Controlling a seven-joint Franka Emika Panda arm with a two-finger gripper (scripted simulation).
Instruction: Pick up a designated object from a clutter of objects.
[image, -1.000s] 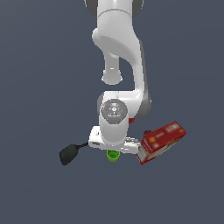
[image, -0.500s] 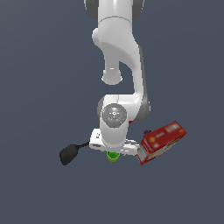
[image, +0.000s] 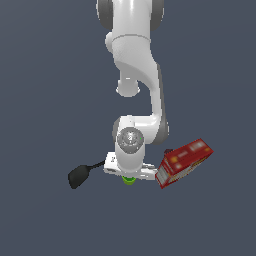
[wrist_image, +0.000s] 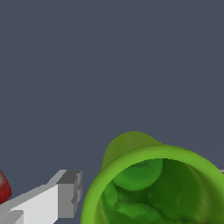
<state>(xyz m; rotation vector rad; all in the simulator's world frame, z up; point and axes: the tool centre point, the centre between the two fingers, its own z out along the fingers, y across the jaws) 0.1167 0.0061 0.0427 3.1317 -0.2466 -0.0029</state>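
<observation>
The lime-green cup (wrist_image: 153, 183) stands upright with its open mouth facing the wrist camera. In the exterior view only a sliver of the cup (image: 129, 180) shows below the hand. My gripper (wrist_image: 146, 186) is open and straddles the cup. One finger pad (wrist_image: 70, 192) stands beside the rim with a small gap, and the other finger is almost wholly outside the wrist view. In the exterior view the gripper (image: 129, 175) sits directly over the cup and the arm hides most of it.
A red box (image: 183, 162) lies tilted close to the hand on the exterior view's right. A black spatula (image: 78, 176) lies on the exterior view's left, its handle reaching under the hand. A glossy red rounded thing (wrist_image: 2, 189) shows behind the finger.
</observation>
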